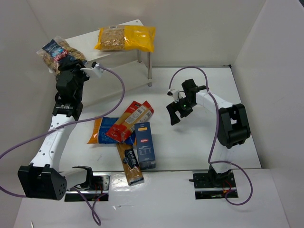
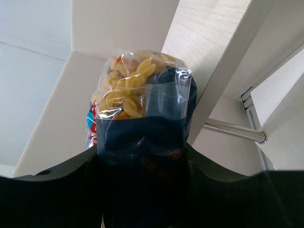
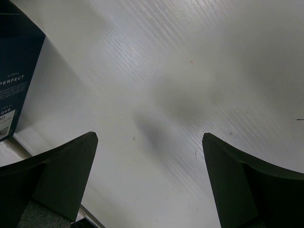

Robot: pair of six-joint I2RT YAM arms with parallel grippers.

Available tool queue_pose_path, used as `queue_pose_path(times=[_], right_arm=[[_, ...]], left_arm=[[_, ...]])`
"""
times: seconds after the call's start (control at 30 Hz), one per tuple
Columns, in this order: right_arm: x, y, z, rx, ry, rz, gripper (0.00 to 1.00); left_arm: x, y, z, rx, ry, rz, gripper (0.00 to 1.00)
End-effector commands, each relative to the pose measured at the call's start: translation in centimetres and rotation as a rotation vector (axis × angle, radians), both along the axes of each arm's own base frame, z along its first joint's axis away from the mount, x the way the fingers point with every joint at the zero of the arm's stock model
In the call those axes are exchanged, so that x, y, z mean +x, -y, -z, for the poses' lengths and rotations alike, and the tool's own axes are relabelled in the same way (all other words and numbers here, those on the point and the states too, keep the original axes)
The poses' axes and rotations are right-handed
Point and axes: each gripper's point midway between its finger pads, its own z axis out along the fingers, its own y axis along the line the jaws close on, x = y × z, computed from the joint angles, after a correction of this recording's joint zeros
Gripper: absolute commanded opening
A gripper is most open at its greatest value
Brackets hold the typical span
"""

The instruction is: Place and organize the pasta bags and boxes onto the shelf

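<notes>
Fingers (image 2: 57,190) on your left arm are clamped on the dark label end of the clear crinkly pasta bag with the dark blue label (image 1: 58,51). That bag is resting at the left end of the white two-tier shelf (image 1: 85,41), on its top board. Its long axis runs straight out from the fingers toward the far left corner of the counter (image 1: 190,147), with the clear end full of spirals leading. From the wrist view, the board's edge passes just to the bag's right.

Your right fingers (image 3: 61,171) stand wide apart with nothing between them, hanging over bare counter to the right of the pile.

On the shelf's top board, the bright yellow bag with a clear end (image 1: 126,38) lies lengthwise at the right end, clear end toward the left.

Near the counter's middle, the long red-orange carton (image 1: 130,121) lies diagonally, near-left to far-right, on the flat orange-and-blue bag (image 1: 96,131). Touching its right side, the dark blue carton (image 1: 145,146) points near to far, its yellow-orange label at the far end. A long tan-and-dark carton (image 1: 129,165) runs toward the near edge.
</notes>
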Motion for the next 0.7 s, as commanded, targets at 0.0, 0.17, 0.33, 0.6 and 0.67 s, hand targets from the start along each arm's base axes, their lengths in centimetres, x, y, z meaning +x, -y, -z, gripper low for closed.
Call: queue_pose_path(times=[0.0,0.17,0.33,0.6,0.67], right_arm=[[-0.3,-0.2,0.0,0.011,-0.01,-0.017,1.0],[-0.5,-0.1,0.3,0.006,-0.028,-0.016,1.0],[-0.5,-0.1,0.3,0.006,-0.028,-0.016,1.0],[-0.3,-0.2,0.4,0.006,-0.028,-0.016,1.0],[-0.4,-0.2,0.7,0.004,-0.037,-0.016,1.0]], left_arm=[[-0.1,-1.7,4.7,-0.098,-0.162,-0.076,0.46],[-0.3,-0.6,4.2,-0.184,-0.164,-0.035,0.64],[-0.2,1.5,2.7,-0.276,-0.16,0.046,0.93],[-0.8,4.6,-0.6,-0.438,-0.125,0.173,1.0],[-1.1,5.2,-1.4,-0.491,-0.119,0.197,1.0]])
